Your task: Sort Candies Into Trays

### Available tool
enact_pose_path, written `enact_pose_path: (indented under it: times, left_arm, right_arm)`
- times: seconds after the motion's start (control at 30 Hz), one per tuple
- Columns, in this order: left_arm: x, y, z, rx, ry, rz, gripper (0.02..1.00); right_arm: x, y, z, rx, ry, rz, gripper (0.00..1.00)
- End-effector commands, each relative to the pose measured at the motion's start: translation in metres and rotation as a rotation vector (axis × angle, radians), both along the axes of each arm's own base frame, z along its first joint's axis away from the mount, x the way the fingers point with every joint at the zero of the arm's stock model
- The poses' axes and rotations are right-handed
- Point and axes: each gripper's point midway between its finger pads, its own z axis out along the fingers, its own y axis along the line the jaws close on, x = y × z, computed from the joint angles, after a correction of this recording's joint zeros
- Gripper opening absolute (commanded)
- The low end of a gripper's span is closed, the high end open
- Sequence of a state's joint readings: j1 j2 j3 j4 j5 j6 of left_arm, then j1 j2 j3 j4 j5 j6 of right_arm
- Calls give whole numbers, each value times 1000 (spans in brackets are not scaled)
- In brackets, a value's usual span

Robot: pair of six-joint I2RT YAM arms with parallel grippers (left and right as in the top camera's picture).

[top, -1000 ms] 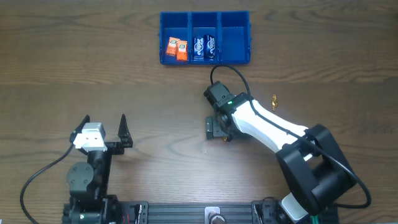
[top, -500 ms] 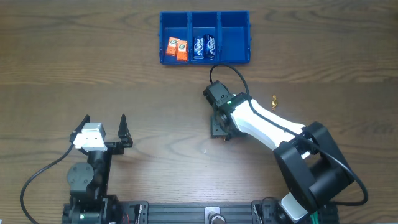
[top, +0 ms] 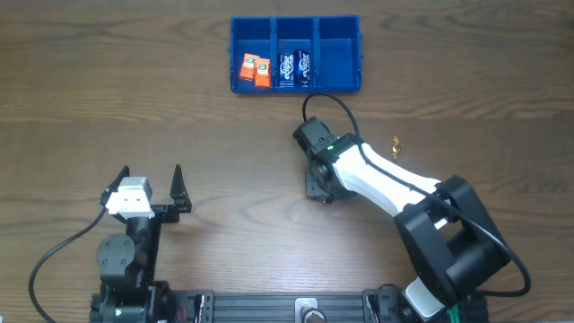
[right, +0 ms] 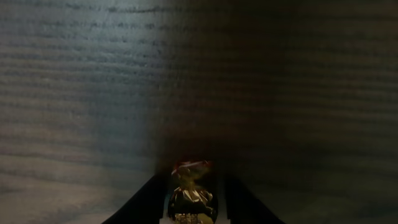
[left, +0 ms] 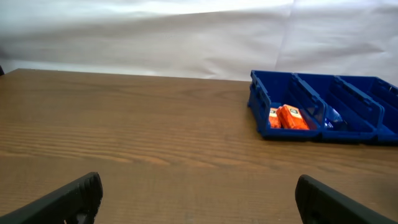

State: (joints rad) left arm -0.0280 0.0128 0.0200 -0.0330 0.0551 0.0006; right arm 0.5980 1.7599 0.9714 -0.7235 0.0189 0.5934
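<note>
A blue tray (top: 341, 56) with three compartments stands at the far middle of the table. Its left compartment holds two orange candies (top: 255, 70), its middle one two dark blue candies (top: 295, 68); the right one looks bare. My right gripper (top: 318, 188) points down at mid-table, closing on a gold-wrapped candy (right: 191, 193) between its fingertips (right: 147, 199) close above the wood. A second gold candy (top: 395, 144) lies on the table right of that arm. My left gripper (top: 151, 177) stands open near the front left, holding nothing. In the left wrist view the tray (left: 348, 124) shows far off.
Bare wooden tabletop (top: 134, 99) spreads left of the tray and between the two arms. The right arm's black cable (top: 325, 103) loops up toward the tray's front edge.
The right gripper's fingers have drawn together at mid-table, closing on the gold candy. The left arm has stayed where it was.
</note>
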Motion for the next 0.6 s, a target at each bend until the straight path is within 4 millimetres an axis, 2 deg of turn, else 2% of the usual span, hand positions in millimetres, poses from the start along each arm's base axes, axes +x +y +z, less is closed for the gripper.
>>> enact_pose_path:
  times: [0.03,0.17,0.37,0.5,0.6]
  left_arm:
    - [-1,-1,-16,4,51,-5,998]
    - [-1,-1,-16,4,51,-6,998]
    - [-1,-1,-16,4,51,-5,996]
    - [-1,-1,-16,4,51,-5,998]
    - [-1,-1,-16,4,51,-5,998]
  right_arm:
    - [-5,-5,-7,-19,26,-7,283]
    - [-4,-5,-7,-18,25,-10,189]
    - [1,-1,0,-5,4,-13,137]
    - [42,1,54,38,-127,14,121]
    - [84,-15,113,8,-234,-22,112]
